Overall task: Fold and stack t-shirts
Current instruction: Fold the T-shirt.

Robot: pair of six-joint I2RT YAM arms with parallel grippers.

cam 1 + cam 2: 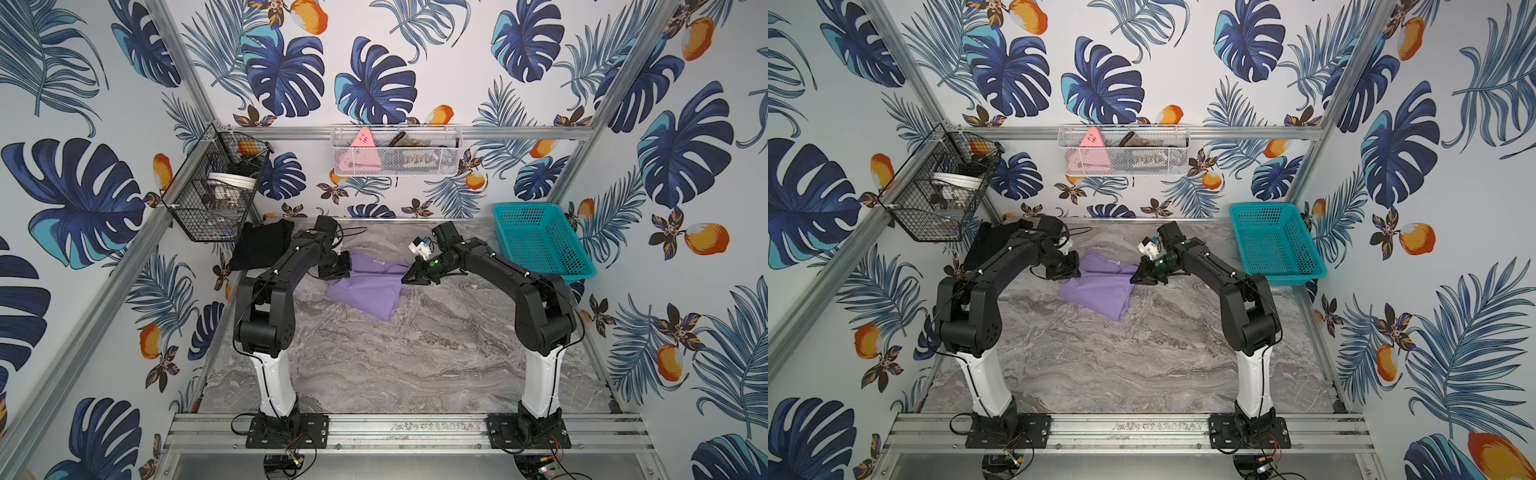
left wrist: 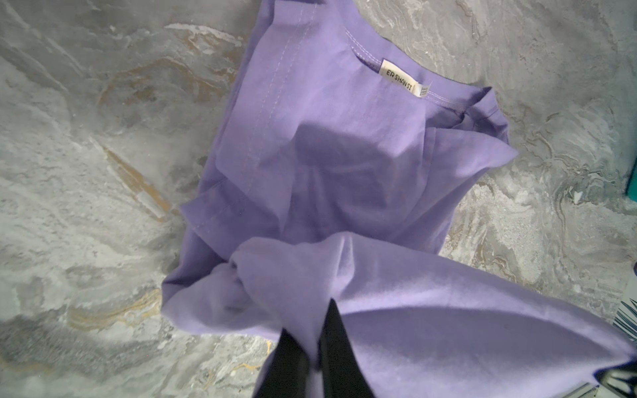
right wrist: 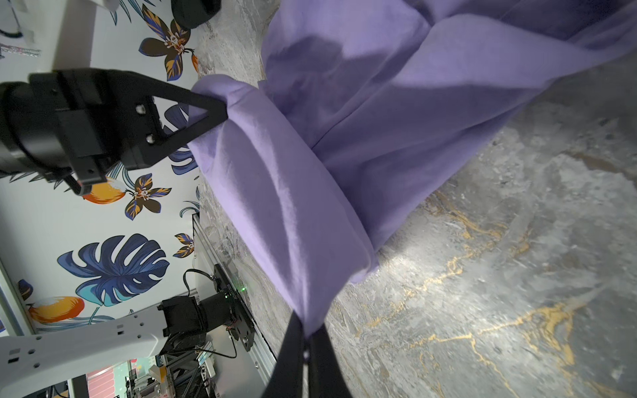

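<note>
A lavender t-shirt (image 1: pixel 361 291) lies bunched on the marble table (image 1: pixel 415 353), left of centre toward the back, also in a top view (image 1: pixel 1096 291). My left gripper (image 2: pixel 310 320) is shut on a fold of its fabric, with the neck label (image 2: pixel 401 77) showing beyond. At the shirt's other side my right gripper (image 3: pixel 307 324) is shut on the same cloth. A band of fabric hangs lifted between the two grippers (image 1: pixel 349 266) (image 1: pixel 405 280). A folded black t-shirt (image 1: pixel 259 245) sits in the back left corner, partly behind the left arm.
A teal plastic basket (image 1: pixel 540 241) stands at the back right of the table. On the left wall hangs a black wire basket (image 1: pixel 216 187). A white mesh basket (image 1: pixel 395 151) on the back rail holds a pink triangular item (image 1: pixel 363 139).
</note>
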